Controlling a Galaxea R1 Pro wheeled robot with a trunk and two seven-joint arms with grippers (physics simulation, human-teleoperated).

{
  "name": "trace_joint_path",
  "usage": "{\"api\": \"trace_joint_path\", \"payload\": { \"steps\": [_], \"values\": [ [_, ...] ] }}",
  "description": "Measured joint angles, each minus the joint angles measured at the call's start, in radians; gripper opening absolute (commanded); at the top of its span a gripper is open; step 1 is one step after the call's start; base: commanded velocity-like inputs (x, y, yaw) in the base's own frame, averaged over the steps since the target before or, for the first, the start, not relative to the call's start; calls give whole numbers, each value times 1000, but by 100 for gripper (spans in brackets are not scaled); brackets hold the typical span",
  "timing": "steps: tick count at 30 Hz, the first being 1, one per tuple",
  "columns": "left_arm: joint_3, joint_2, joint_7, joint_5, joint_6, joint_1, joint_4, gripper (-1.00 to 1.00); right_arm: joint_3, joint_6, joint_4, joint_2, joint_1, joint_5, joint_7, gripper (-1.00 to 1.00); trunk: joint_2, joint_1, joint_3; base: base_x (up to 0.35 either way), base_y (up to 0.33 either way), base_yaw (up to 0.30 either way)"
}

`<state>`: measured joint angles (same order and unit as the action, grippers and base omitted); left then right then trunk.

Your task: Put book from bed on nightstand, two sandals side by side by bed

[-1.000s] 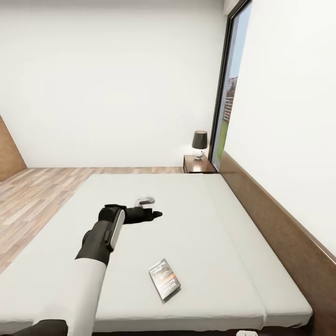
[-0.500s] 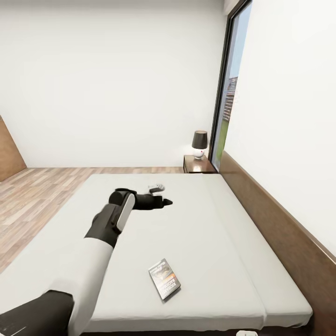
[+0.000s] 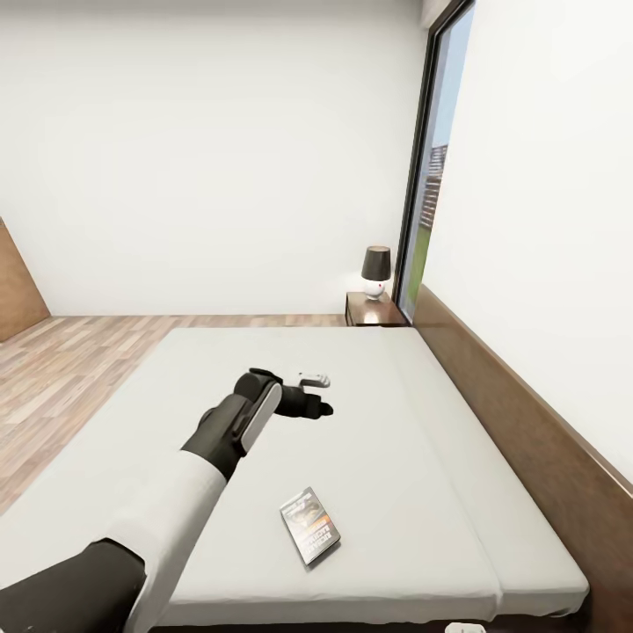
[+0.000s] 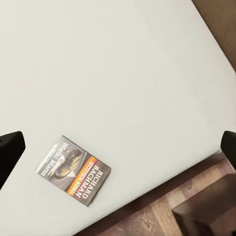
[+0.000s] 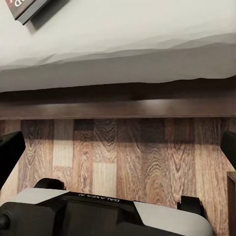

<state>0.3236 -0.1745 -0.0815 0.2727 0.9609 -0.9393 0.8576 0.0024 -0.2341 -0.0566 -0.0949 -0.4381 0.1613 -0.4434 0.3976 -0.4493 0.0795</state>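
Swinging over the bed (image 3: 413,413), the left arm is carrying its gripper (image 3: 322,406) from the middle of the head view toward the right, a little further than it was half a second ago and clearly further than a second ago. The book (image 3: 309,526) is not shifting at all; it is lying flat on the mattress in the lower middle of the frame, near the bed's front edge and well apart from the gripper. To my eye the arm is lining up above the book, so the pick is not yet beginning.

The left wrist view is showing what the head camera cannot: the book (image 4: 73,170) from above in the lower left, lettering readable, with dark fingertips (image 4: 10,150) at both side edges, so the jaws are standing wide with nothing between them. The right wrist view is looking at the bed frame, plank floor (image 5: 123,147) and the robot's base (image 5: 98,214); its fingertips (image 5: 11,147) are likewise spread and empty. The far nightstand (image 3: 374,309), with a lamp (image 3: 376,270) on it, is standing in the right middle of the head view.
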Motion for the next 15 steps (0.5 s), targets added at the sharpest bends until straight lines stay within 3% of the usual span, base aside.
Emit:
{"api": "trace_joint_path", "payload": {
  "steps": [7,12,15],
  "values": [
    [6,0,1,3,-44,0,-14,100,0,0,0,0,0,0,-1,100,0,0,0,0,0,0],
    [6,0,0,2,-131,-1,-100,100,0,0,0,0,0,0,0,100,0,0,0,0,0,0],
    [6,0,-1,5,-140,-1,-126,100,1,0,0,0,0,0,1,100,0,0,0,0,0,0]
  ]
}}
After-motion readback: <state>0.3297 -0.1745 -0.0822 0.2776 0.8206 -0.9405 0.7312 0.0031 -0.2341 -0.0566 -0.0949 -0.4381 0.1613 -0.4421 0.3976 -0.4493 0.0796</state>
